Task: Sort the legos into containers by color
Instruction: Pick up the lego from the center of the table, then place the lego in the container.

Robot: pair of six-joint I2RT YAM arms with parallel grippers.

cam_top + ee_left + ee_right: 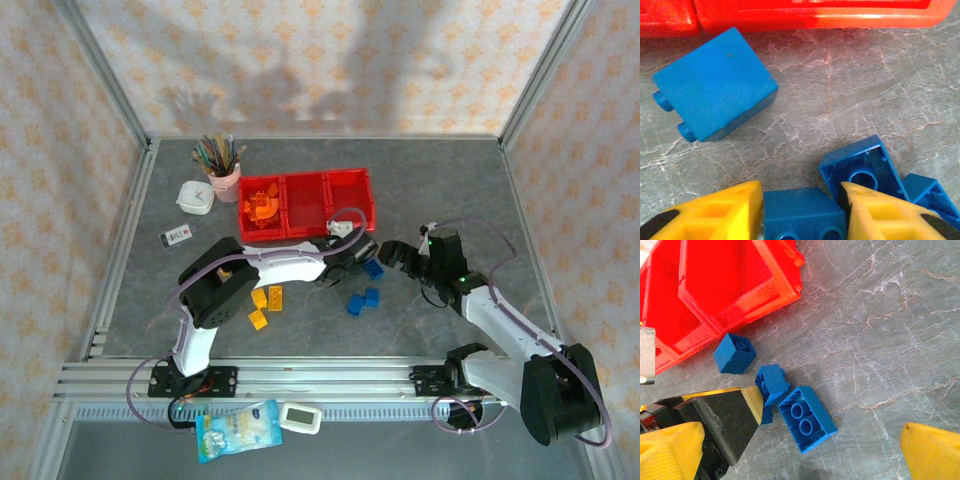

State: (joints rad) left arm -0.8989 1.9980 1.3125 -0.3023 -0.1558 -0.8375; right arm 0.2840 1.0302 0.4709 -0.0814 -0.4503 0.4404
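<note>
- Just in front of the bins [305,205], on the table [450,190], the left hand [801,200] has a finger against each side of a blue brick [800,219]. I cannot tell whether it is clenched on the brick or merely resting against it.
- The right hand [395,253] is spread wide and holds nothing, close by the same blue cluster.
- Step in hand, as I judge it: picking up a blue brick. Orange looks sorted, blue and yellow not yet.
- The next move calls for a firm pinch and a straight lift clear of the crowding neighbours. A short carry over the rim of a bare bin and a release would follow.
- Bins: three, joined in a row.
- Blue legos: four, all on the table. One is between the fingers, one [715,85] lies near the bin rim, and two [862,167] [932,197] lie by the right finger.
- Yellow legos [266,303]: at least four, on the table well to the left.
- Orange legos [260,208]: heaped in the left bin, too tangled to count.
</note>
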